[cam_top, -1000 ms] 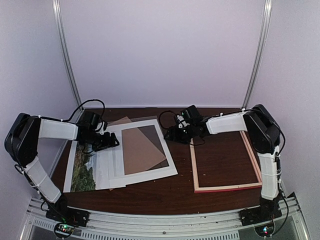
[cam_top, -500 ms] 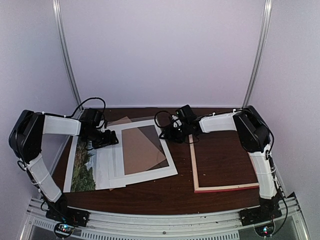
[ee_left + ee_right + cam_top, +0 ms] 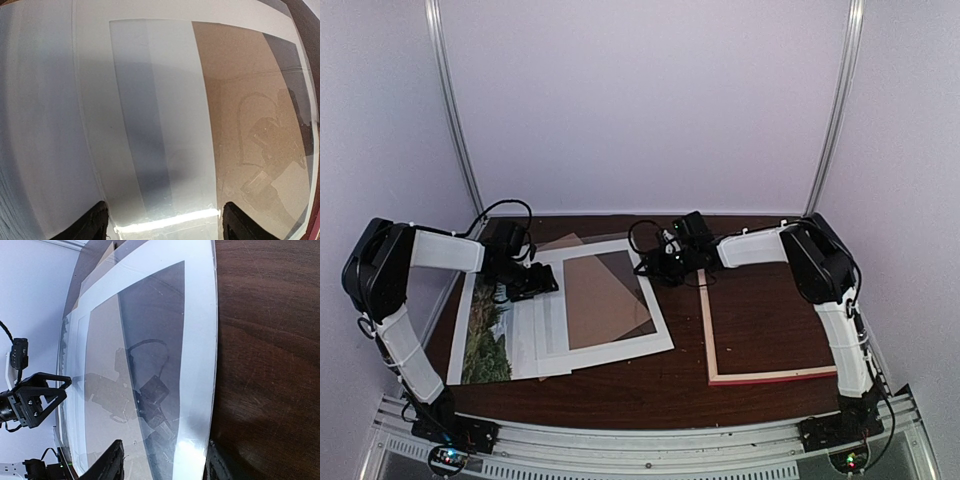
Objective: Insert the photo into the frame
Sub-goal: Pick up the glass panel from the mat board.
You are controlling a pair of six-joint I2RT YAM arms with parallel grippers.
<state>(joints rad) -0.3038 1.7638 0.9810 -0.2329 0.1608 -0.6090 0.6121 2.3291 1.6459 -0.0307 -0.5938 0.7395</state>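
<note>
The photo (image 3: 485, 338), a print of green trees, lies at the front left, partly under white sheets. The frame (image 3: 775, 376) lies flat at the right with its pale wood side up, and nothing is inside it. My left gripper (image 3: 527, 282) hovers open over the left border of the white mat (image 3: 661, 322); in the left wrist view its fingers (image 3: 94, 226) stand wide over that border (image 3: 90, 110). My right gripper (image 3: 655, 266) sits open at the mat's far right edge. In the right wrist view its fingertips (image 3: 109, 464) straddle the mat's right border (image 3: 201, 340).
A brown backing board (image 3: 605, 298) shows through the mat's window, under a clear reflective pane (image 3: 150, 330). Plain white sheets (image 3: 530, 335) lie fanned out to the mat's left. Dark bare tabletop (image 3: 620, 395) runs between the mat and the frame and along the front.
My right gripper has moved left from the frame's far corner to the mat's right edge, and its jaws have narrowed. The left gripper has barely shifted.
</note>
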